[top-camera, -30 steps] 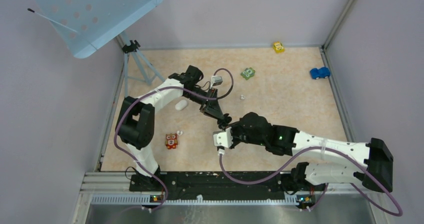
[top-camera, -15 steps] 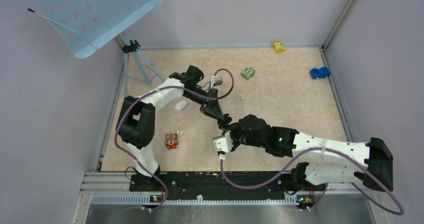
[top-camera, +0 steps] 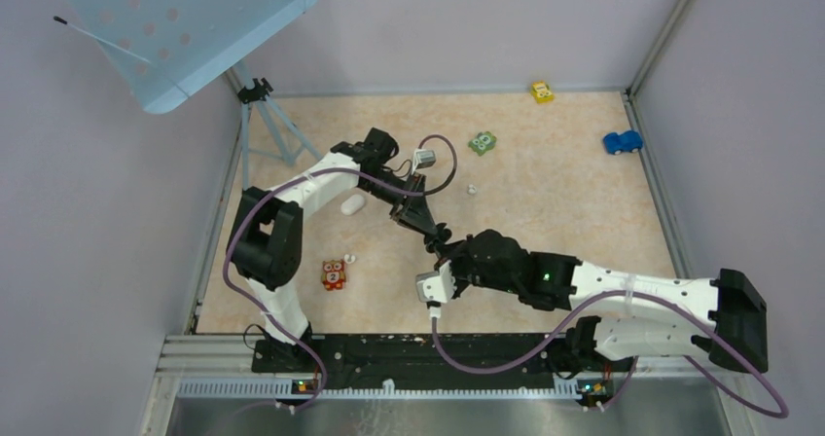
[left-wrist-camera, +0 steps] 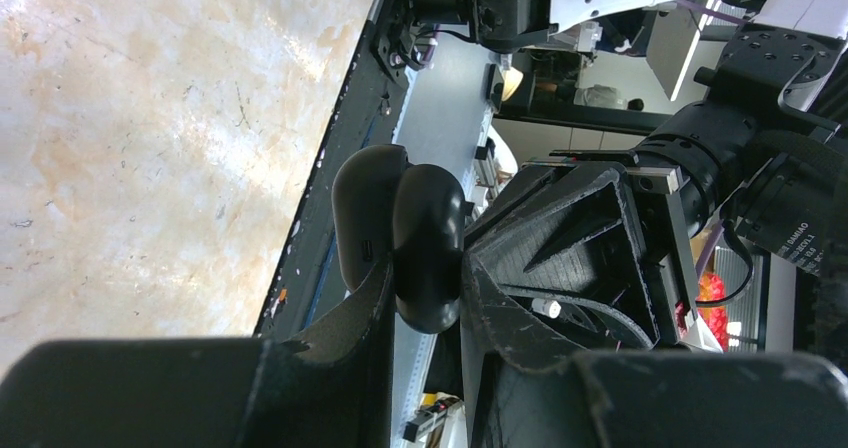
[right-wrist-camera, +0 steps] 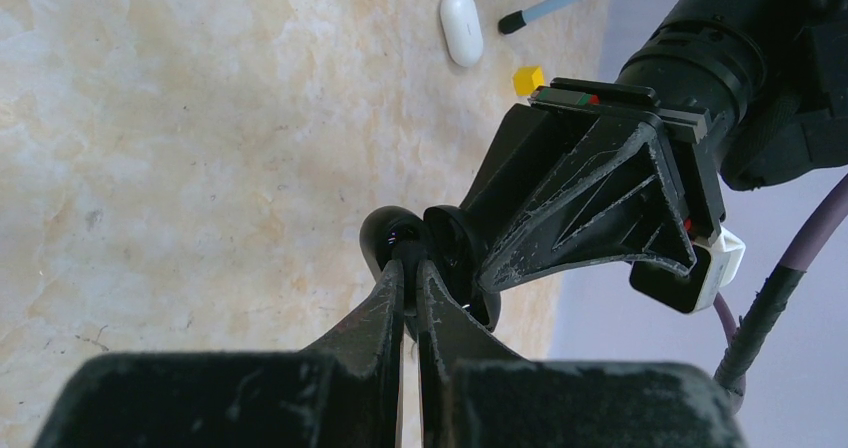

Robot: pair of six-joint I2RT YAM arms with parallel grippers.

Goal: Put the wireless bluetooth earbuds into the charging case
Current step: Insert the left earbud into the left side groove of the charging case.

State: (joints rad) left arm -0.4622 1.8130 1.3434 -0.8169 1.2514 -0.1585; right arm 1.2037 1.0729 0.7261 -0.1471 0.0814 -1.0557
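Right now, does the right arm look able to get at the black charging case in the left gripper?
Probably yes. The right gripper, shut, has its tips against the black charging case, which the left gripper holds clear of the table; nothing sits between them.

Top cam hangs high above the black case, looking straight down on the whole table, so the case is tiny mid-frame. Both wrist cams are jammed right up against it from opposite sides, so all three views share it.

Beige table, white earbud, owl toy, blue car
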